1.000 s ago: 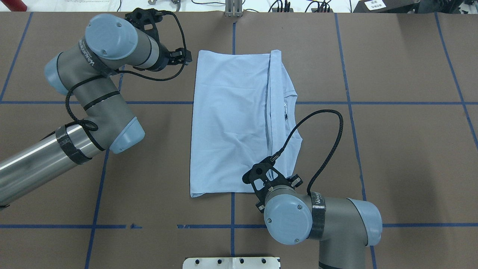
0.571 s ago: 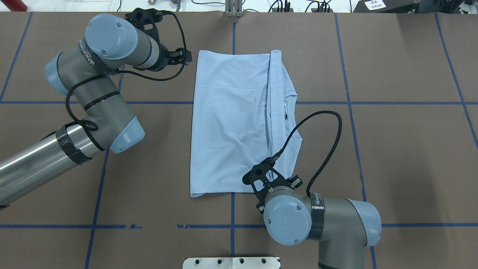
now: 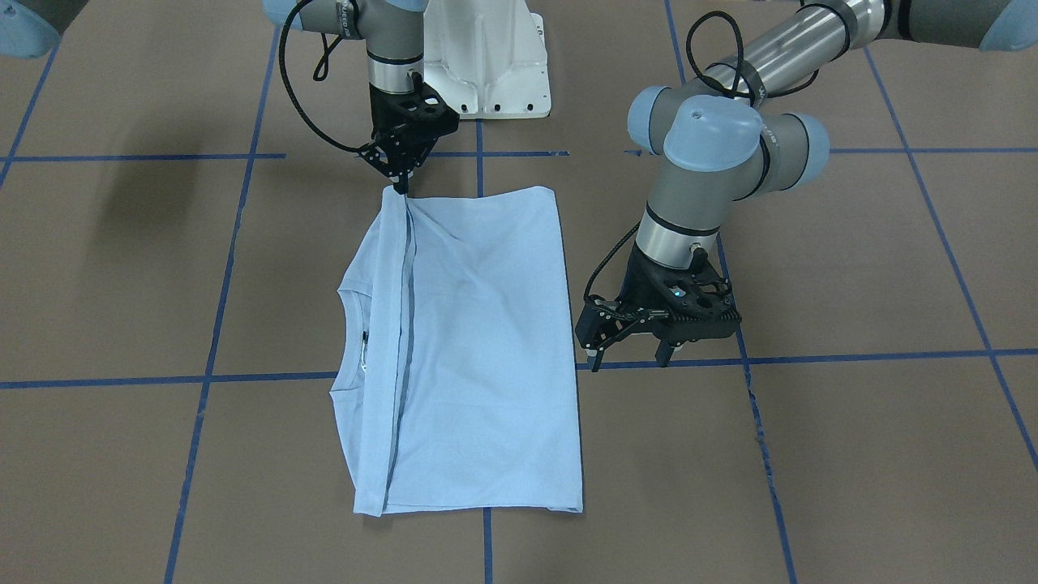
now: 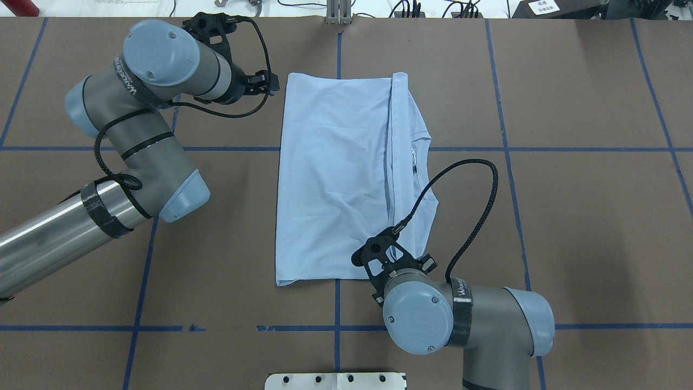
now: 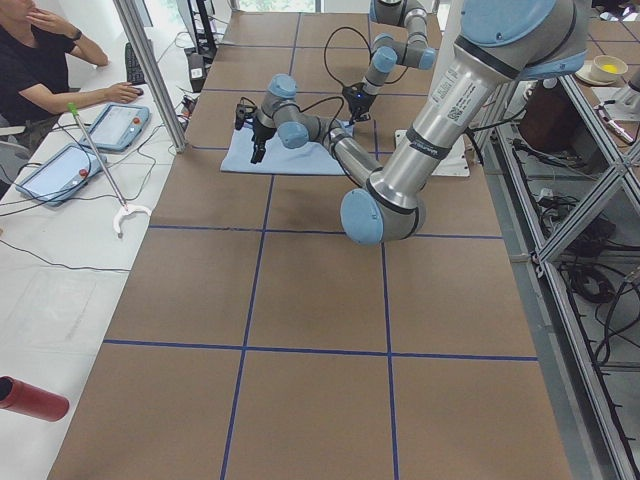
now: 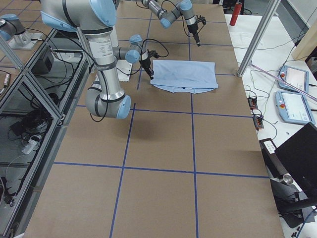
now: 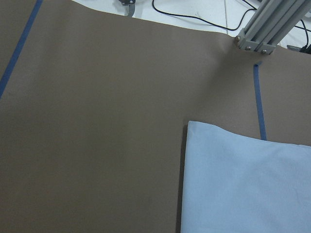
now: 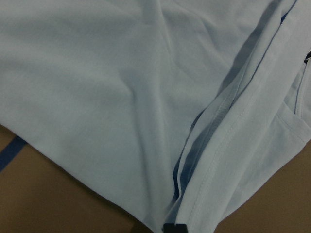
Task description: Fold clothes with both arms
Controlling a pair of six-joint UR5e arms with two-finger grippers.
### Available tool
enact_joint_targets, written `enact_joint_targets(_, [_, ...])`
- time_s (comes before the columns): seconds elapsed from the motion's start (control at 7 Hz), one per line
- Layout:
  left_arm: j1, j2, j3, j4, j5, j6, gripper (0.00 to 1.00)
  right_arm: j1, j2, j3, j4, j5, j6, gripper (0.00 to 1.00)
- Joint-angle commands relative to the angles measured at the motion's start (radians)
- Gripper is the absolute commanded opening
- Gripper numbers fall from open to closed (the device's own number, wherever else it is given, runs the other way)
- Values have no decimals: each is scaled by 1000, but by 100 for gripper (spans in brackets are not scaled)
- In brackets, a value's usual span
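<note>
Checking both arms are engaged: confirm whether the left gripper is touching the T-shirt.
No, the left gripper hangs open over bare table beside the T-shirt's edge.

T-shirt point(image 4: 335, 179): one, light blue. Robot arms: two, namely left arm point(image 4: 146, 162) and right arm point(image 4: 487, 319). Black two-finger grippers: two, one per arm, namely left gripper point(image 3: 628, 357) and right gripper point(image 3: 400, 185). White pedestal base point(image 3: 495, 65): one. Beside the table, seen in the exterior left view: one person point(image 5: 35, 60); two tablet-like pendants, far pendant point(image 5: 115, 125) and near pendant point(image 5: 55, 170); one long reaching stick point(image 5: 95, 160); one aluminium post point(image 5: 150, 70); one red cylinder point(image 5: 30, 398).
</note>
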Motion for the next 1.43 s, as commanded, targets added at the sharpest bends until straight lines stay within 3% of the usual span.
enact_joint_targets(0.0, [0,-1,0,0,-3,-2,100,69,-18,39,-4,66,0,0])
enact_joint_targets(0.29, [2,-3,0,0,-3,-2,100,85,-73,39,-3,89,12,0])
enact_joint_targets(0.43, [2,-1,0,-2,-3,-2,100,93,-90,51,-7,151,41,0])
enact_joint_targets(0.57, [2,1,0,-2,-3,0,100,103,-139,91,-9,223,95,0])
enact_joint_targets(0.86, [2,1,2,-3,-1,3,100,104,-266,187,-9,241,222,0])
enact_joint_targets(1.14, [2,-1,3,-5,-1,2,100,90,-227,169,-6,243,313,0])
enact_joint_targets(1.29, [2,-3,3,-5,-1,3,100,111,-194,155,0,241,313,99])
